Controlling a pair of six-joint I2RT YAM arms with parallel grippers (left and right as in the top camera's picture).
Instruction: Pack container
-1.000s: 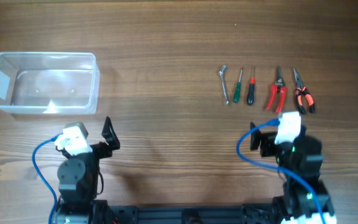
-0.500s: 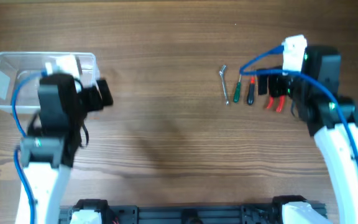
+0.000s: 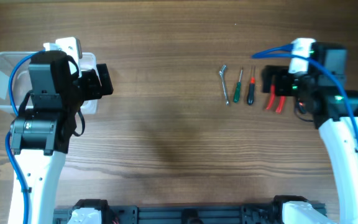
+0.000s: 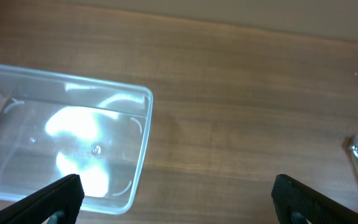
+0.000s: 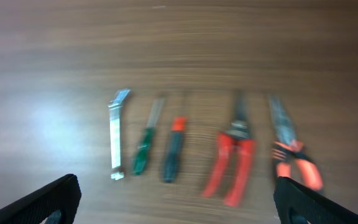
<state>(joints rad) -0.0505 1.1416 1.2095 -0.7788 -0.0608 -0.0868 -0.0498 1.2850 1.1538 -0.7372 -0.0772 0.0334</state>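
Left tool [image 3: 97,83], newly over container [image 3: 0,84] right end

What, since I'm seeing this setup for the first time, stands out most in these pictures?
A neat row of five small hand tools lies on the right of the brown wooden table, from a silver metal wrench to orange-and-black-handled pliers, with the open right gripper above its pliers end. At far left sits a clear plastic rectangular container, the open left gripper at its right end.
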